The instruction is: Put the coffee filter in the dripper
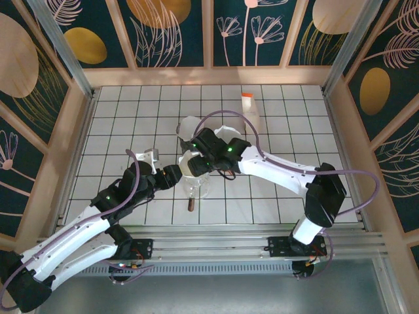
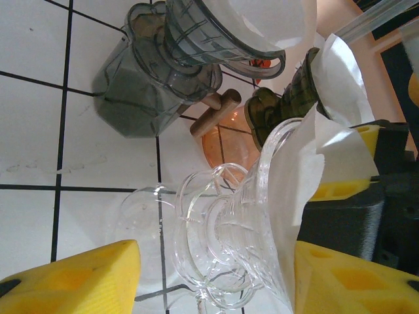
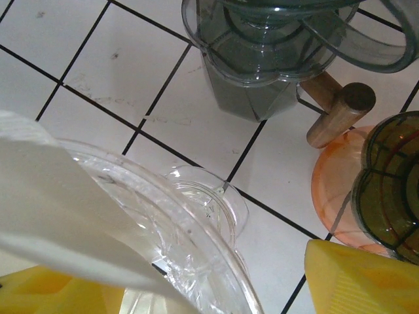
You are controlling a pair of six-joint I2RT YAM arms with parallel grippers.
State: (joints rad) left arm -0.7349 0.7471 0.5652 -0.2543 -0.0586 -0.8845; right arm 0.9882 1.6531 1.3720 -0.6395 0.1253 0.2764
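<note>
Right claw [image 3: 196,288] partly behind coffee filter [image 3: 59,216]

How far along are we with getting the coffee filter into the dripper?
Done: the coffee filter looks partly inside the clear dripper. In hand: the right gripper is at the filter's upper edge, and the left gripper straddles the dripper. Left: seat it fully, let go.

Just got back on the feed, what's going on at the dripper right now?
The white paper filter sits partly inside the clear glass dripper, with one flap sticking up past its rim. The right gripper hovers over it, its fingers apart, the flap beside one of them. The left gripper flanks the dripper from the side; whether it presses the glass I can't tell.
</note>
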